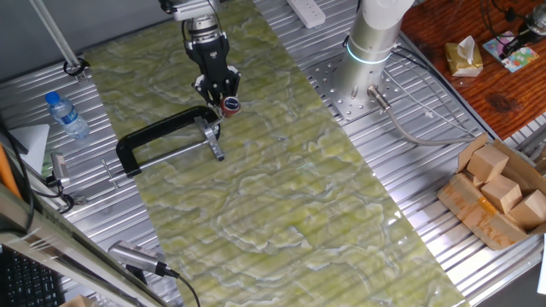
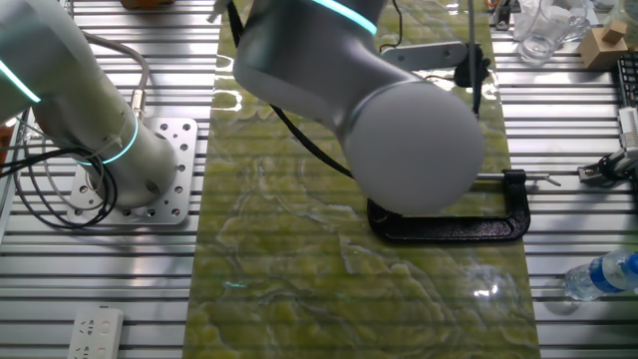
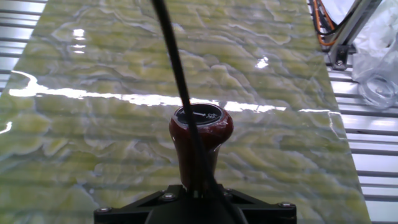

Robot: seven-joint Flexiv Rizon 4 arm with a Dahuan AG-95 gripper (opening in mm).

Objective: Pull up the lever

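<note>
The lever's red-brown knob sits right at the tips of my gripper, above the green mat. In the hand view the knob fills the middle, its stem running down into the black gripper body, so the jaws look shut on the lever. A thin black cable crosses in front of it. The black C-shaped clamp frame lies flat on the mat to the left, with its silver screw end just below the gripper. In the other fixed view the arm hides the gripper and the lever; only the clamp frame shows.
A water bottle lies left of the mat. The arm's base stands at the back right. A cardboard box of wooden blocks sits at the right. A clear glass stands off the mat's edge.
</note>
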